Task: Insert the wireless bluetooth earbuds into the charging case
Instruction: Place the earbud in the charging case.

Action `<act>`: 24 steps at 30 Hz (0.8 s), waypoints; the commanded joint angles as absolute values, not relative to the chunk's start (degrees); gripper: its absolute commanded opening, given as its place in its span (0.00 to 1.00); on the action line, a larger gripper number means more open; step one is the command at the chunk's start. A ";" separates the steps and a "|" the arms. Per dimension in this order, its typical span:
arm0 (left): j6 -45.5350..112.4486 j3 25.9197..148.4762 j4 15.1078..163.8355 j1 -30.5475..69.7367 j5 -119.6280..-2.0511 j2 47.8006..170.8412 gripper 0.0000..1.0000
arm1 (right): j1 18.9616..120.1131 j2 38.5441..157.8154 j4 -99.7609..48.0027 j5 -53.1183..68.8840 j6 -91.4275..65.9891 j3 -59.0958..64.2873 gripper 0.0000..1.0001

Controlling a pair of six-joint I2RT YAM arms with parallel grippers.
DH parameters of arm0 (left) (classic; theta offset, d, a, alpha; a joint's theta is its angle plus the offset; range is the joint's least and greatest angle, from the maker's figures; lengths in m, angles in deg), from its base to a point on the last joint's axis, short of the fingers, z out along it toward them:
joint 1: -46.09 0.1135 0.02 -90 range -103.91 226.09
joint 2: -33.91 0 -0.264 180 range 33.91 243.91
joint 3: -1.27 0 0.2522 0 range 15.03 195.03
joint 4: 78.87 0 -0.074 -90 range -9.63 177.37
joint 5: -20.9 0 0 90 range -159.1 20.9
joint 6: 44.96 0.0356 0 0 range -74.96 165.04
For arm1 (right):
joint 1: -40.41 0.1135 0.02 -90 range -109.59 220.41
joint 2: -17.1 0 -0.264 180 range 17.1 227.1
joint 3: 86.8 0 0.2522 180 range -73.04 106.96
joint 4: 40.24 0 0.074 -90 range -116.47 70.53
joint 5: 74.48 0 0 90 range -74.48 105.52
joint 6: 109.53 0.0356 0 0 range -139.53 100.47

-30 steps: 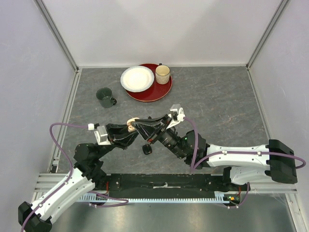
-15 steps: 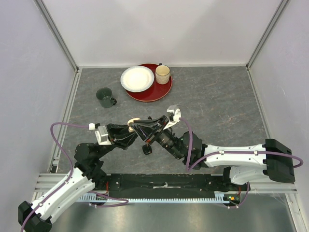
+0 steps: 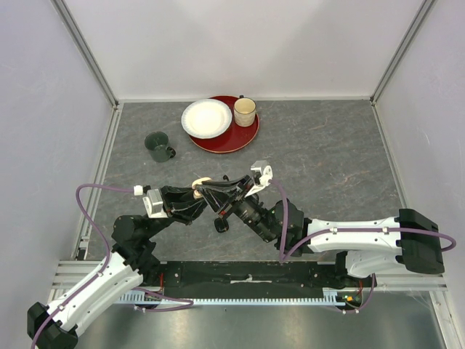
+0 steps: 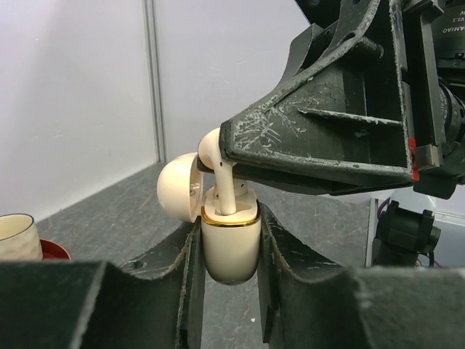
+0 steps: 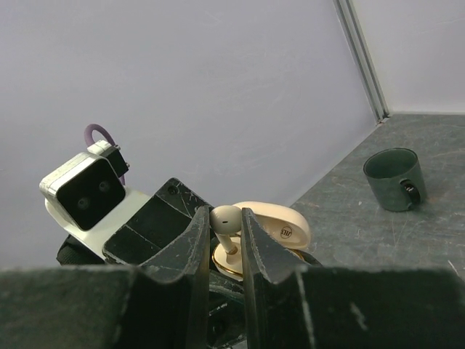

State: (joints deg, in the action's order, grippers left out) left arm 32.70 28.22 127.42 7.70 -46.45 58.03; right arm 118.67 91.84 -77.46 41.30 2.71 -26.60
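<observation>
**Step in hand:** seating one beige earbud [image 4: 212,151] in its case [image 4: 231,251], in mid-air above the near middle of the table [image 3: 327,160].

**Left pincer** [image 4: 229,236]: closed on the case body from both sides. The case is upright, with its lid [image 4: 176,190] swung open to the left.

**Right pincer** [image 5: 225,218]: nipped shut on the earbud's head. The stem points down with its tip just inside the gold-rimmed opening. I judge it not yet seated.

**To do well:** line the stem up with its socket and press straight down against a steady case. Release only once the head sits flush.

**In the way:** the right pincer's fingers crowd the rim, and the open lid is close.

**Around:**
- Green mug [image 3: 158,145], far left.
- Red tray [image 3: 240,137], far centre, bearing a white plate [image 3: 206,118] and a beige cup [image 3: 245,111].
- Small black item [image 3: 221,226] on the table beneath the arms, kind unclear.

All of these are well apart from the work.
</observation>
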 commanded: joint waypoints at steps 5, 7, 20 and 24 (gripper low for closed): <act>32.29 29.53 132.98 7.60 -47.48 57.82 0.02 | 120.65 91.98 -73.41 43.47 -1.60 -24.52 0.00; 32.29 29.53 132.98 7.60 -47.57 57.82 0.02 | 120.83 91.98 -72.88 44.08 -1.87 -24.44 0.00; 32.55 29.09 131.67 7.60 -48.71 56.50 0.02 | 121.88 90.84 -67.70 46.28 -4.68 -23.47 0.00; 32.64 29.18 131.40 7.60 -49.06 56.24 0.02 | 121.97 90.31 -67.52 46.90 -5.03 -23.82 0.00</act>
State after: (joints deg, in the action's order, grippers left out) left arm 32.70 28.15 126.70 7.70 -46.53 57.25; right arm 121.31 91.36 -71.97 45.59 -3.22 -24.57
